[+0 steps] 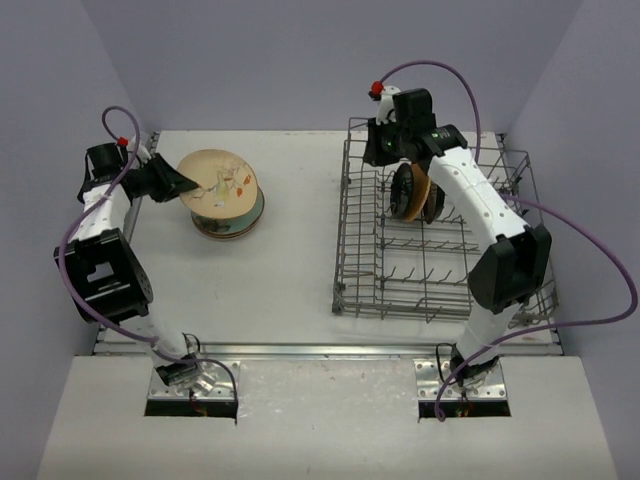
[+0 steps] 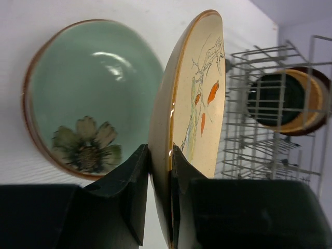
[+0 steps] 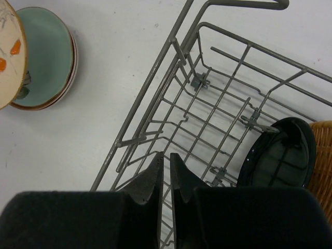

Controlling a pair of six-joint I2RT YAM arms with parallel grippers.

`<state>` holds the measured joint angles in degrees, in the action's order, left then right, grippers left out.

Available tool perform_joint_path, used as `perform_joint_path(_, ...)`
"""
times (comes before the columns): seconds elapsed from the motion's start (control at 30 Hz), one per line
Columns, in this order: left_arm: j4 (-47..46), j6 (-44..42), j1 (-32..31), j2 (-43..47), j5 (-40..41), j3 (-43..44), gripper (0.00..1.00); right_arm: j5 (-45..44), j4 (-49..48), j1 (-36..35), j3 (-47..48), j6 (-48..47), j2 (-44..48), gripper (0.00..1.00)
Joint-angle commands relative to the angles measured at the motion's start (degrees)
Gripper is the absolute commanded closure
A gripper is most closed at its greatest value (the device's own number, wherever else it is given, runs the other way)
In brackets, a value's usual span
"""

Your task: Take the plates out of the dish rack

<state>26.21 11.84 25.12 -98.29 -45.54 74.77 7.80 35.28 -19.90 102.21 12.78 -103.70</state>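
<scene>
The left gripper (image 2: pixel 160 155) pinches the rim of a round cream plate (image 2: pixel 199 104) painted with orange leaves, holding it over the pale green glazed dish (image 2: pixel 93 88) that tops the stack near the table's (image 1: pixel 300 270) far left corner, so this looks like the set-down step. The right gripper (image 3: pixel 166 158), fingers nearly together and empty, hovers at the grey wire dish rack's (image 1: pixel 345 250) far left corner. Next it would need to open and reach for the upright black plate (image 3: pixel 277 161) beside the tan-orange plate (image 3: pixel 322 155).

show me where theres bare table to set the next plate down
Bare table between the plate stack and the dish rack, and in front of the stack. Crowded: the rack's far end with standing plates, and the stack by the left gripper.
</scene>
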Motion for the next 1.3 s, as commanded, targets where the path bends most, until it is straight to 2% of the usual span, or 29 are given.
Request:
perform_joint_path(0.0,-1.0,-1.5,0.0,-3.3,-0.5,5.0,1.0,-1.0,-1.8,0.1,0.3,-2.0,5.8,0.87)
perform_joint_path(0.3,-3.1,-1.6,0.0,-9.9,-1.3,6.3,1.0,-1.2,-1.6,0.1,-1.8,-2.7,11.0,0.81)
perform_joint_path(0.5,-3.7,-2.1,-0.1,-11.9,-1.2,6.3,0.73,-1.1,-1.0,0.3,-0.8,-3.2,12.4,0.78)
perform_joint_path(0.63,-3.7,-3.1,0.0,-12.4,2.3,6.1,0.54,-1.2,-0.7,0.7,-1.0,-3.6,13.2,0.77)
perform_joint_path(0.7,-3.7,-3.5,-0.1,-12.4,3.9,5.9,0.5,-1.2,-0.7,0.8,-1.2,-3.8,13.5,0.77)
perform_joint_path(0.83,-3.7,-3.4,-0.4,-11.2,9.8,5.3,0.4,-1.4,-0.7,1.1,-1.8,-3.8,13.9,0.76)
perform_joint_path(0.87,-3.8,-3.7,-0.9,-10.7,11.4,5.2,0.33,-1.6,-0.7,1.2,-2.0,-3.8,13.9,0.76)
perform_joint_path(0.93,-4.7,-4.2,-2.1,-9.1,16.0,4.3,0.29,-1.9,-0.7,1.2,-2.2,-3.7,14.0,0.76)
perform_joint_path(1.0,-5.4,-4.8,-3.1,-7.3,20.2,3.2,0.18,-2.1,-0.7,1.4,-2.2,-3.8,14.0,0.76)
perform_joint_path(1.07,-5.6,-5.2,-4.6,-6.6,22.8,2.7,0.15,-2.2,-0.7,1.4,-2.2,-3.9,14.0,0.76)
perform_joint_path(1.27,-5.5,-5.0,-6.5,-6.8,23.4,2.7,0.14,-3.3,-0.7,1.6,-2.5,-4.2,14.3,0.75)
